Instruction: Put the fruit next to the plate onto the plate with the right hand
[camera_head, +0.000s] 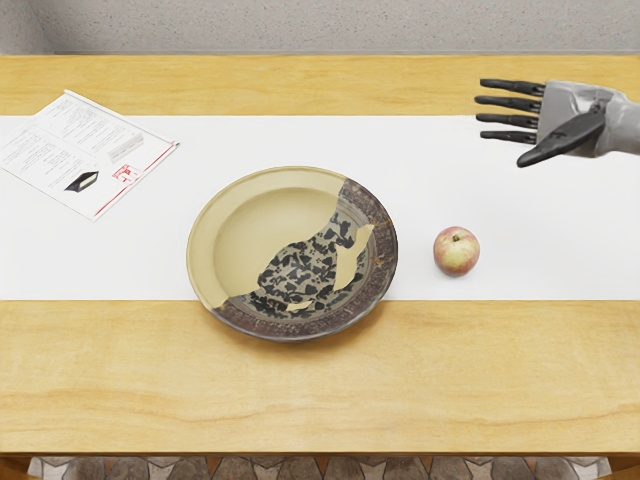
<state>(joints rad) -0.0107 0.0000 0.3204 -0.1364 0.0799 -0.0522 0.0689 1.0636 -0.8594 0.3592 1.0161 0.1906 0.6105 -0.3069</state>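
Note:
A small red and yellow apple (456, 250) sits on the white table runner, just right of the plate and not touching it. The plate (215, 215) is round, tan on the left with a dark brown patterned part on the right, and nothing lies on it. My right hand (515, 112) hovers at the upper right, well above and behind the apple. Its fingers are stretched flat and pointing left, the thumb angled down, holding nothing. The left arm does not show.
A printed paper sheet (82, 150) lies at the far left on the runner (560, 230). The wooden table (320, 380) has its front edge near the bottom of the picture.

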